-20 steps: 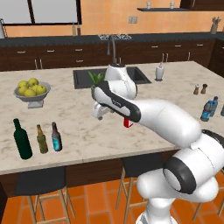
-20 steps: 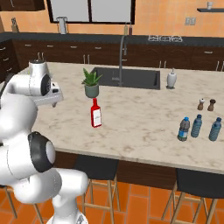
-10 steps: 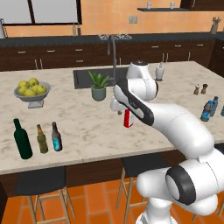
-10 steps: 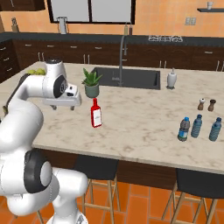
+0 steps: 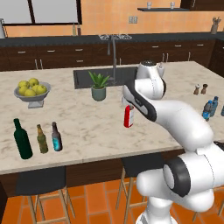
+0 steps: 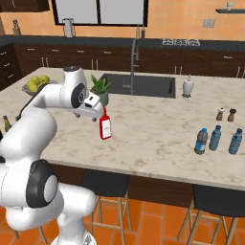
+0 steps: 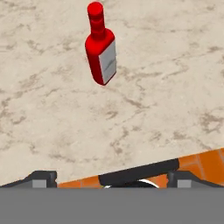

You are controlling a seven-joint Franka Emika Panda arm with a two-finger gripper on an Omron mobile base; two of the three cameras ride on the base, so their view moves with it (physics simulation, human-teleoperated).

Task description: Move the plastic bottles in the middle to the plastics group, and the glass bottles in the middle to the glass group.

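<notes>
Approach step: the red bottle (image 7: 101, 50) stands alone mid-counter (image 7: 175, 65); your tool (image 7: 111, 178) hovers above it, released and empty. Next, lower, centre, grip the bottle.

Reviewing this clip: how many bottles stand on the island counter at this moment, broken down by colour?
Dark green tall wine bottle: 1
Olive-amber small bottle: 1
Dark brown blue-labelled bottle: 1
Red slim white-labelled bottle: 1
Blue translucent small bottles: 3
Total: 7
</notes>
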